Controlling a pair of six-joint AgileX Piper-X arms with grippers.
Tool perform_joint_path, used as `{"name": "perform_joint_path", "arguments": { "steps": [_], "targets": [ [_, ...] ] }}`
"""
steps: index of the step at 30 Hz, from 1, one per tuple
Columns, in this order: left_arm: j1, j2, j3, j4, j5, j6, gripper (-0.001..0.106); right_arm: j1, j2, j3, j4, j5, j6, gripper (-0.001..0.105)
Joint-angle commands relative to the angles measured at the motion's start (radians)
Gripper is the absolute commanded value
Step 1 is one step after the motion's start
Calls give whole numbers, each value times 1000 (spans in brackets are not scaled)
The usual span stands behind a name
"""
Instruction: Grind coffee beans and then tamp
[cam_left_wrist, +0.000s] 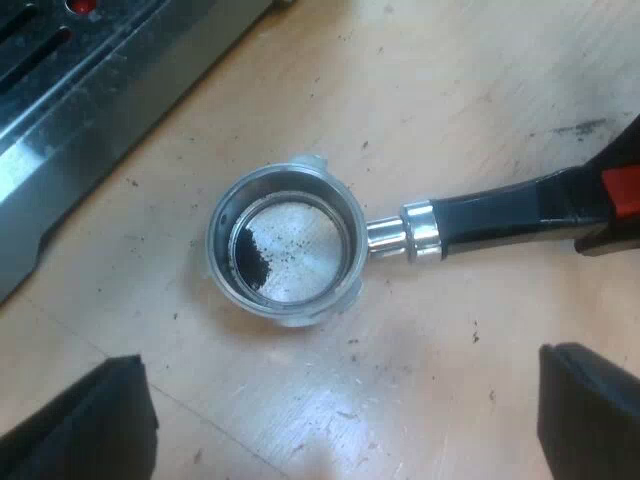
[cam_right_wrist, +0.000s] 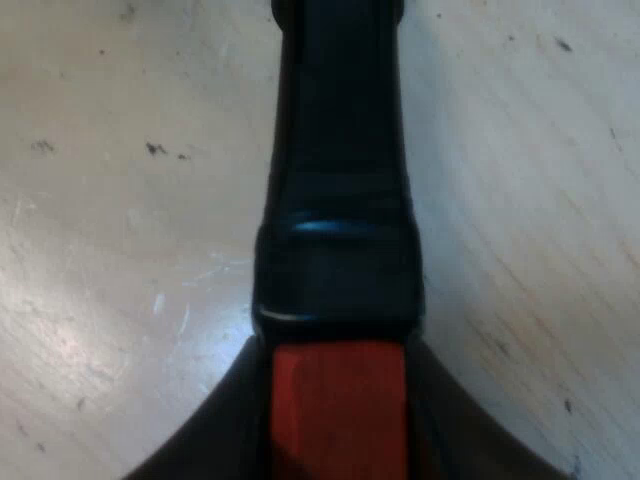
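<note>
Right wrist view: holder (cam_right_wrist: 338, 200) was clamped at its red end by right gripper (cam_right_wrist: 338, 440), left gripper (cam_left_wrist: 345, 410) spread wide; level lifting was advised.

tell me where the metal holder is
The metal holder lies on the wooden table beside the espresso machine, below my open left gripper, its red end held by my right gripper.

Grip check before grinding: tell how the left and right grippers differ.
The left gripper has fingers wide apart, empty; the right gripper clamps the holder by its red end. The left gripper hangs near the basket, the right gripper at the tip of the handle. Both are at the holder.
</note>
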Motion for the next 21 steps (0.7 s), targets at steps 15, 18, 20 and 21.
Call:
{"name": "perform_joint_path", "arguments": {
  "steps": [15, 18, 20, 21],
  "targets": [
    [-5, -31, -4, 24, -29, -2, 80, -3, -4, -36, 200, 13, 5, 61],
    [-5, -67, -6, 35, -56, -2, 80, -3, -4, -95, 352, 40, 38, 61],
    [-5, -114, -6, 48, -68, -5, 80, -3, -4, -135, 432, 42, 48, 61],
    [-5, -114, -6, 48, -68, -5, 80, -3, -4, -135, 432, 42, 49, 61]
  ]
}}
